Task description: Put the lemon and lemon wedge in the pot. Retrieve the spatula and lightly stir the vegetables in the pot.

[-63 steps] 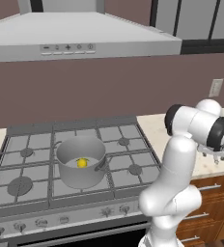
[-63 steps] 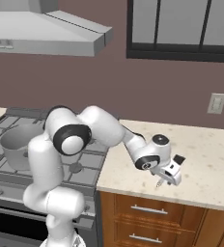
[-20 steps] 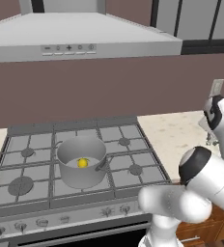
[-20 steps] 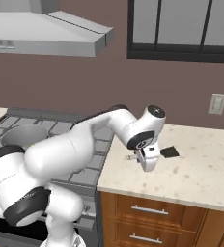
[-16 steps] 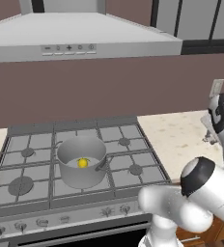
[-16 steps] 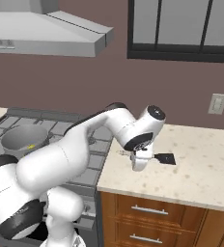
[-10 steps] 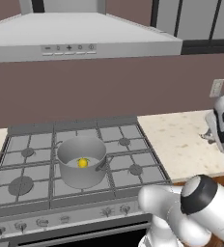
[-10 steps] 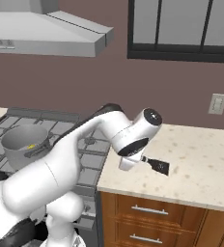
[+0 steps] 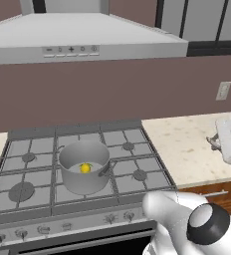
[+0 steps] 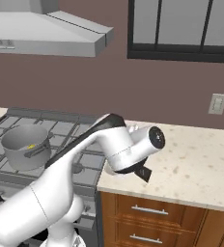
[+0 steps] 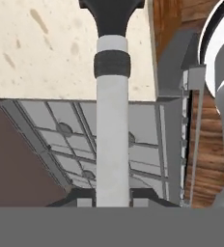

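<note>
The spatula's (image 11: pixel 112 120) blade ran off the top edge of the hand view, and its grey handle sank out of sight at the bottom, so the tool's grip on it could not be seen. In the right base view the arm hid all but a dark blade corner. The pot's (image 9: pixel 84 167) wall hid the lemon's (image 9: pixel 85 169) lower half.

The grey metal pot (image 9: pixel 84 168) stands upright on the stove (image 9: pixel 132 164), at its middle. The small yellow lemon (image 9: pixel 85 169) lies inside it. The grey-handled, black-bladed spatula (image 11: pixel 112 96) hangs over the countertop to the right of the stove.
</note>
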